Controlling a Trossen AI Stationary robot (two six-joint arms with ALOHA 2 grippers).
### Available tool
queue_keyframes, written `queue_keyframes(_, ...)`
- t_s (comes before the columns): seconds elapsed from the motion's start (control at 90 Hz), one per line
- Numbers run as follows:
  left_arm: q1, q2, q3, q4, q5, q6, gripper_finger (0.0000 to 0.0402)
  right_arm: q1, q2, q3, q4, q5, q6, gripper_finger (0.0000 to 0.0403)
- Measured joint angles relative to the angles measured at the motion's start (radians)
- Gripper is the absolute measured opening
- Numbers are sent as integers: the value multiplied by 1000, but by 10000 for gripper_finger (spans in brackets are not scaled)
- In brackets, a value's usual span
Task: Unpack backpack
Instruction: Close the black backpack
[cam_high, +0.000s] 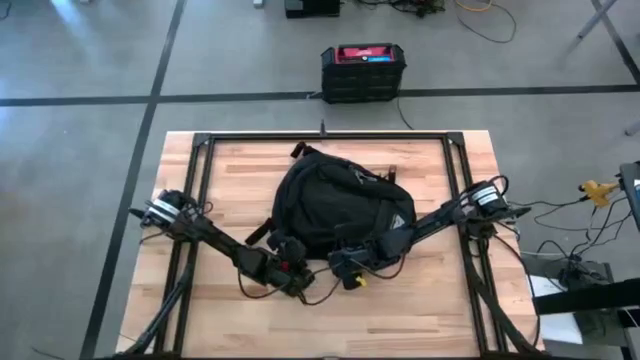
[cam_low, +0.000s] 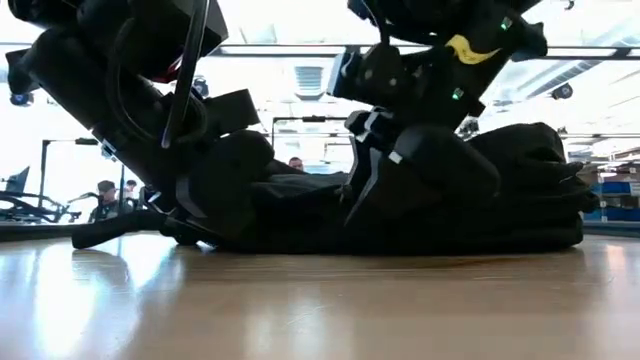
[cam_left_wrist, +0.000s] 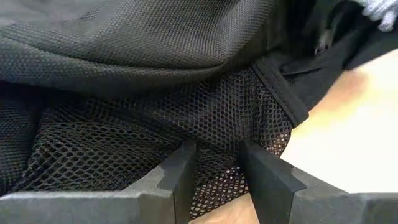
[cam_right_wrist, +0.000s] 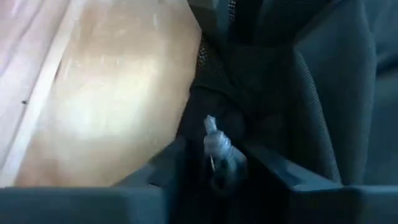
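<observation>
The black backpack (cam_high: 335, 205) lies flat on the middle of the wooden table, its pale triangular logo (cam_high: 397, 217) toward the right. Both grippers are at its near edge. My left gripper (cam_high: 292, 268) has its fingers close together on the backpack's black mesh pocket (cam_left_wrist: 155, 143). My right gripper (cam_high: 345, 266) is beside it, closed around a small pale zip pull (cam_right_wrist: 214, 140) at a dark fold of the backpack (cam_right_wrist: 298, 93). In the low view both arms stand in front of the backpack (cam_low: 520, 190). My left gripper pinches the mesh pocket (cam_left_wrist: 217, 134) between its two fingers (cam_left_wrist: 180, 171), close to the pocket's black bound edge (cam_left_wrist: 280, 93). The fingers come in low from the table's near left side. The backpack stays lying on the table. My right gripper has the pale zip pull (cam_right_wrist: 216, 149) between its two fingers (cam_right_wrist: 267, 165), coming in low from the table's near right side. The pull sticks up out of the gap. The spot where it joins the backpack is dark and does not show.
A rigid black box with a red top (cam_high: 363, 70) stands on the floor beyond the far edge. A black metal frame (cam_high: 330, 136) runs round the tabletop. Bare wood (cam_high: 330, 320) lies between the grippers and the near edge. People (cam_low: 105, 190) show in the room behind.
</observation>
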Motion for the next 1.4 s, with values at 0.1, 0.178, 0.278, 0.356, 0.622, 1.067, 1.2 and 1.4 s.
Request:
queue_keyframes(0.1, -2, 1, 0, -10, 0, -1, 117, 7, -24, 0, -26, -1, 22, 23)
queue_keyframes(0.178, -3, 1, 2, -22, 1, -9, 117, 18, -45, 0, -50, 4, 47, 16)
queue_keyframes(0.278, -4, -1, 3, -59, -1, -19, 117, 34, -80, -2, -101, -3, 90, 19)
queue_keyframes(0.356, -5, -2, 1, -82, -3, -23, 117, 52, -108, -2, -117, -4, 109, 9)
queue_keyframes(0.622, -5, -2, 1, -94, -5, -26, 117, 72, -128, -2, -153, -21, 143, 3)
queue_keyframes(1.067, -5, -27, 3, -328, 7, -85, 117, 219, -333, -2, -339, -28, 347, 1)
queue_keyframes(1.2, -5, -40, 1, -432, 8, -86, 117, 290, -396, -2, -511, 0, 489, 0)
queue_keyframes(1.4, -7, -60, 1, -581, 45, -85, 117, 387, -451, -6, -855, 150, 777, 0)
